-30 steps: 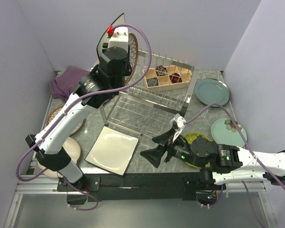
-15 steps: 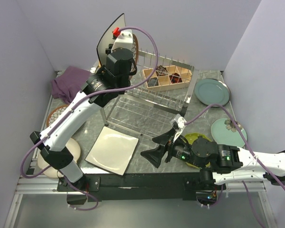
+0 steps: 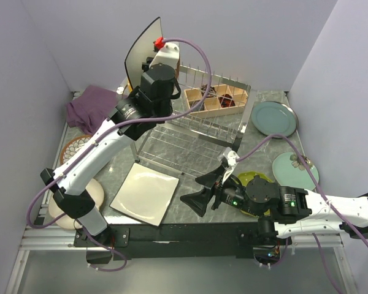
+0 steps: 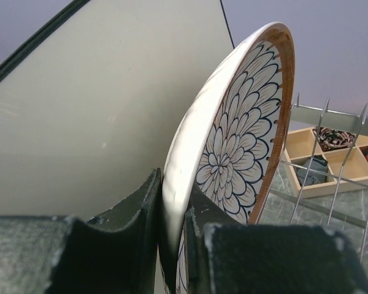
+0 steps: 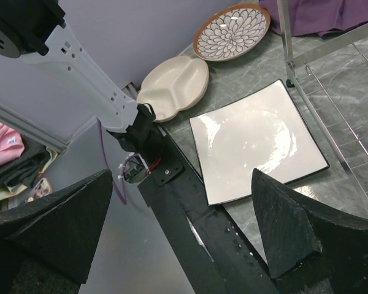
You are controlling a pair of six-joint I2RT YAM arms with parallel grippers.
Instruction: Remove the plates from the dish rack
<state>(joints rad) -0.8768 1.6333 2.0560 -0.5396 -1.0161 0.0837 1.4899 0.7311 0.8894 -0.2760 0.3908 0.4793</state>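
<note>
Where the dish rack [image 3: 187, 138] reaches its far left end, the brown-rimmed patterned plate [image 4: 233, 153] stands on edge. Its rim is pinched between the close-set fingers of the left gripper [image 4: 172, 205]. Whether its lower edge sits in the tines is hidden. Just behind it stands an upright cream square plate [image 4: 98, 110], with a dark-edged corner rising above the arm in the top view.

A second cream square plate [image 5: 257, 144] lies flat on the bench, between the rack and the near edge. A cream divided dish [image 5: 172, 86] sits at the near left corner, and a second patterned plate [image 5: 231, 30] lies along the left edge. A teal-grey plate [image 3: 273, 118] rests toward the far right corner, and a mint flower plate [image 3: 294, 168] lies by the right edge. A yellow-green plate [image 3: 253, 179] shows partly under the right arm.

The right gripper [image 3: 202, 193] hangs above the near edge with its jaws spread wide, holding nothing. A wooden compartment box [image 3: 214, 98] sits at the rack's far side, and a purple cloth [image 3: 89, 104] lies at the far left corner.
</note>
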